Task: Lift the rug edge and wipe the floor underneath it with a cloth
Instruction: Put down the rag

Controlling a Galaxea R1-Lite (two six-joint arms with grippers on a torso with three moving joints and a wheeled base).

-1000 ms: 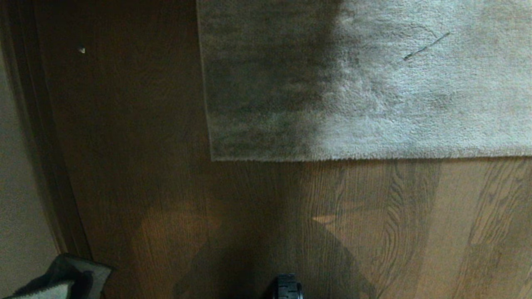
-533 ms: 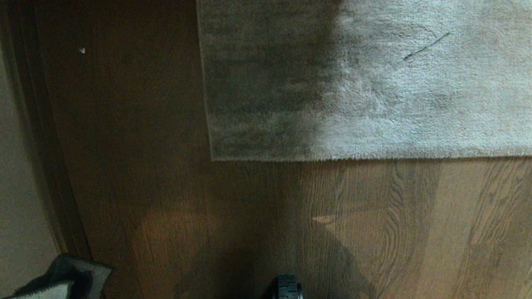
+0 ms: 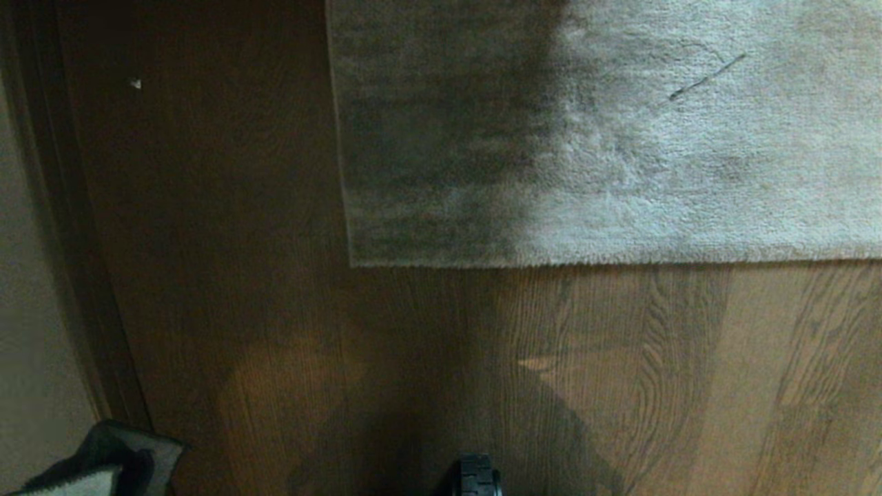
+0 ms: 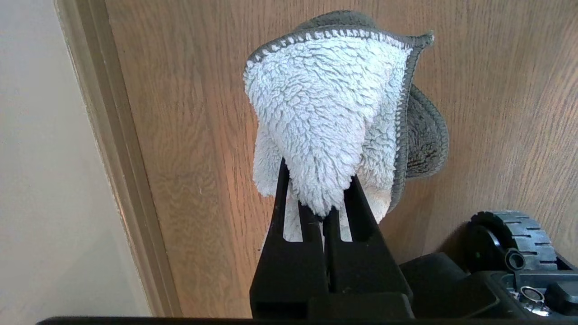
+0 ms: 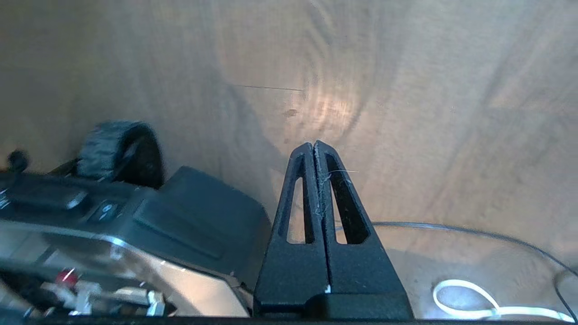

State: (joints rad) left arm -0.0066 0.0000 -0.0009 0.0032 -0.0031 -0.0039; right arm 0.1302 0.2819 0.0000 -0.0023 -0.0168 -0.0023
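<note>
2 end effectors are seen, each in the view of its own wrist. The left end effector (image 4: 321, 212) is clenched on the cloth (image 4: 325, 117), which stands up from between the black fingers (image 4: 289, 212); its fluffy white side faces the camera and a grey stitched border runs around it. In the head view the cloth (image 3: 96, 468) shows only at the lower left corner, near the skirting board (image 3: 76, 262) along the wall. The right end effector (image 5: 314, 146) is clenched on nothing, its 2 fingers pressed together above the floor (image 5: 406, 113), beside the robot base (image 5: 180, 212) and a black wheel (image 5: 115, 149). A thin cable (image 5: 474, 232) lies on the floor close to it. The rug (image 3: 620, 124) lies flat in the upper part of the head view, and the rug edge (image 3: 620, 262) runs straight across the brown floor (image 3: 689, 372), touching it along its whole length. The left part of the rug is in shadow.
</note>
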